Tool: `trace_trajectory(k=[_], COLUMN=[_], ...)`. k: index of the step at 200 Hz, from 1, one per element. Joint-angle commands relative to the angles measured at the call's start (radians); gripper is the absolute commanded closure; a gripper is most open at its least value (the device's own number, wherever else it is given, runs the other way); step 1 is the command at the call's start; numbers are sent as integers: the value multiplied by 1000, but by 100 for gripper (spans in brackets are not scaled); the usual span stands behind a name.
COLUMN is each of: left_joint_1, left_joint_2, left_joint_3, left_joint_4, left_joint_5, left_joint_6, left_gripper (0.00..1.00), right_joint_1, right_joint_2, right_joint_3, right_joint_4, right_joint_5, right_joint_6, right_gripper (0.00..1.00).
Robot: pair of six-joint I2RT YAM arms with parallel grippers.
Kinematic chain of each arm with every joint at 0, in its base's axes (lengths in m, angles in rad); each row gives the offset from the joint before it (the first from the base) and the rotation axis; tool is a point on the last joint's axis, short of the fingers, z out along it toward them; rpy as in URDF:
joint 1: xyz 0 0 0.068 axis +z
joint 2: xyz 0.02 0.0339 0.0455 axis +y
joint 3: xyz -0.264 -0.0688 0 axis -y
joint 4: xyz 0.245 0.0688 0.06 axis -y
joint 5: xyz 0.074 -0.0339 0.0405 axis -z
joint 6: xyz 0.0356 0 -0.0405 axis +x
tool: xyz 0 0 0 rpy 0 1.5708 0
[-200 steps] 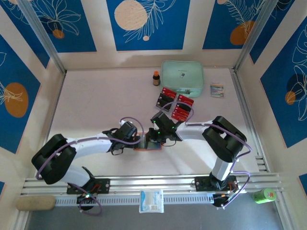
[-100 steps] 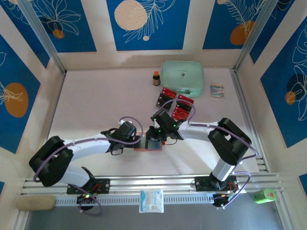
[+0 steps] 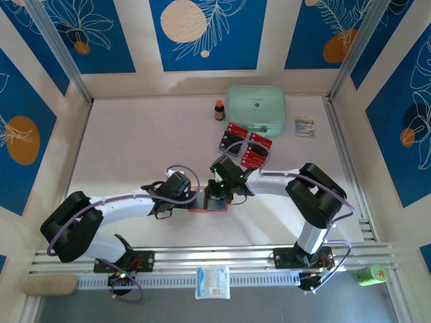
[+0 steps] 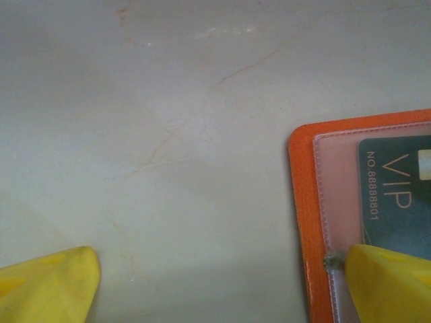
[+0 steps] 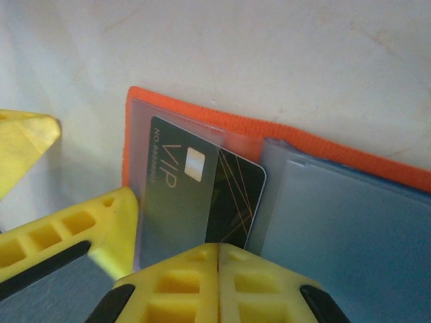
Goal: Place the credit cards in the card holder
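- Worktop (image 3: 135, 148): pale; both arms meet near centre, front half.
- Pouch (image 3: 256, 109), mint, at back; not part of the job.
- Holder (image 5: 323, 145): orange, lying open and flat at mid-worktop under both pincers, clear sleeve up.
- Spare cards (image 3: 246, 145): red/black, in rows just in front of pouch, well apart from holder.
- Black VIP card (image 5: 202, 195): most of it inside clear sleeve, near corner sticks out.
- L pincer (image 4: 215, 289): spread wide, grips nothing; one finger rests on holder's sleeve edge, other on bare worktop. Looks like hold-down duty.
- R pincer (image 5: 217, 269): jaws closed tight, tips against card's exposed edge; seems to push, not pinch.
- Step: seating a card in sleeve, prob. nearly home.
- Next: short push along sleeve axis, L keeps holder pinned; then R opens, stays at holder.
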Motion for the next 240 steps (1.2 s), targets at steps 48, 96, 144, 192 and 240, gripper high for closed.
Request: trace_trajectory(k=[48,96,144,192,240], left_joint_1=[-1,0,0,0,-1], left_joint_2=[-3,-4,-6,-5,-3], left_joint_3=[-22,-20,-13,2,21], left_joint_4=[1,5,1,-13,-24], left_joint_5=[9,14,21,22,24], left_joint_6=[-7,-3,3,12,23], left_gripper=[6,6,6,6,6], right_joint_1=[25,-27,-48,-37,-43], right_joint_2=[55,-168,-326,-243,-143], right_joint_3=[80,-21,-80,-30,-7], right_joint_4=[-45,-75,-261,-385,-341], right_joint_5=[-46,-8,176,298,311], right_joint_6=[-24,-18,-63,-92,-95], right_gripper=[95,89,56,39,45])
